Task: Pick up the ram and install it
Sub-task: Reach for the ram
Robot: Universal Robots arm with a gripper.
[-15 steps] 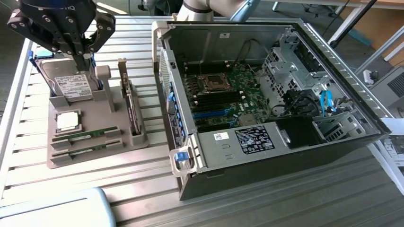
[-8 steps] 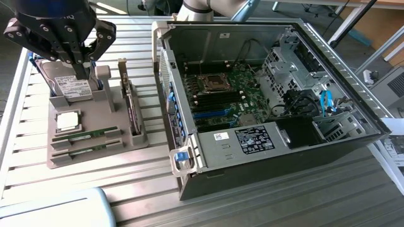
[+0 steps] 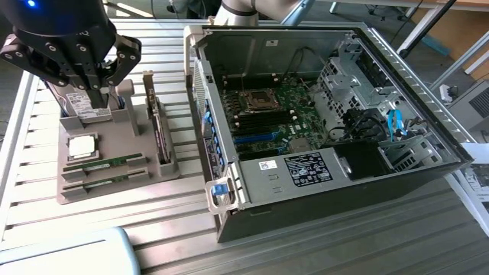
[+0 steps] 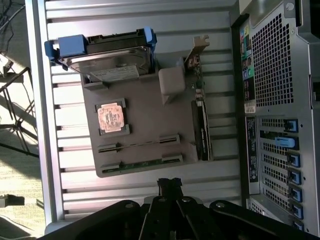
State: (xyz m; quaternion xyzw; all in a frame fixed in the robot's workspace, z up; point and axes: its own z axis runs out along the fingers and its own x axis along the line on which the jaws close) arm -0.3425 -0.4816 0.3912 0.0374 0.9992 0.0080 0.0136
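The table (image 3: 114, 215) is ribbed bare metal with a dull sheen. The holder (image 3: 114, 143) on it looks like matt grey-brown plastic. The ram (image 3: 103, 165) is a matt green circuit board. The processor (image 4: 111, 117) has a shiny metal lid. The hard drive (image 4: 112, 62) shows a glossy metal face, framed by smooth blue plastic rails (image 4: 70, 46). The computer case (image 3: 260, 51) is bare grey sheet metal inside. The gripper (image 4: 170, 184) is matt black.
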